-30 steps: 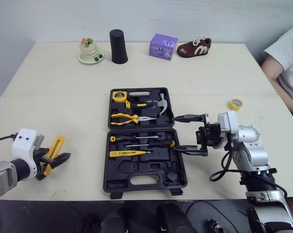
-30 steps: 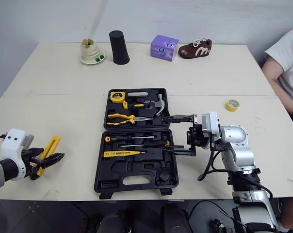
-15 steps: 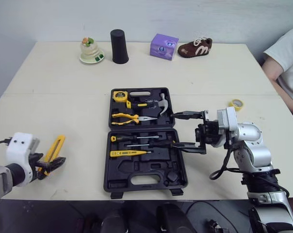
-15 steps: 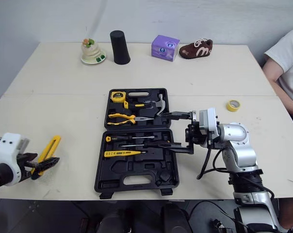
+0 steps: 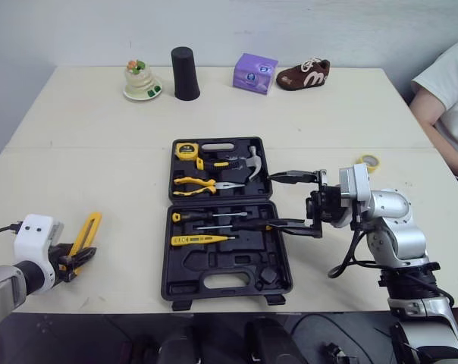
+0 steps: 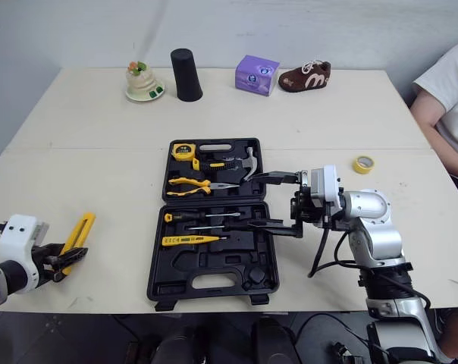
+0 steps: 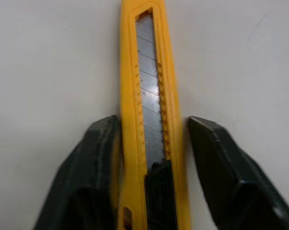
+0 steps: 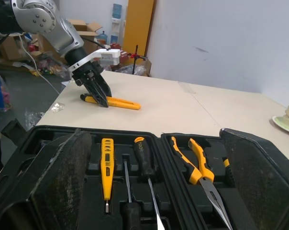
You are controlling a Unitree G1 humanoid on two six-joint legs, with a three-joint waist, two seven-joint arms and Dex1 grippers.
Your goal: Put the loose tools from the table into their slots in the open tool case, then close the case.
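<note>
- I see a black cup [image 5: 185,73] standing upright near the far edge of the table [image 5: 85,152].
- Just to its left is a small dish [image 5: 142,82] with a green and white ornament on it.
- A purple box [image 5: 255,73] lies right of the cup, along the same far edge.
- A brown shoe [image 5: 304,74] sits just beside the box, towards the far right corner.
- A roll of yellow tape [image 5: 368,161] lies flat near the right edge.
- A person in a white sleeve [image 5: 446,98] is at the right edge.

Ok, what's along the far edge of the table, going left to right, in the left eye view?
A dish, black cup, purple box, brown shoe.
</note>
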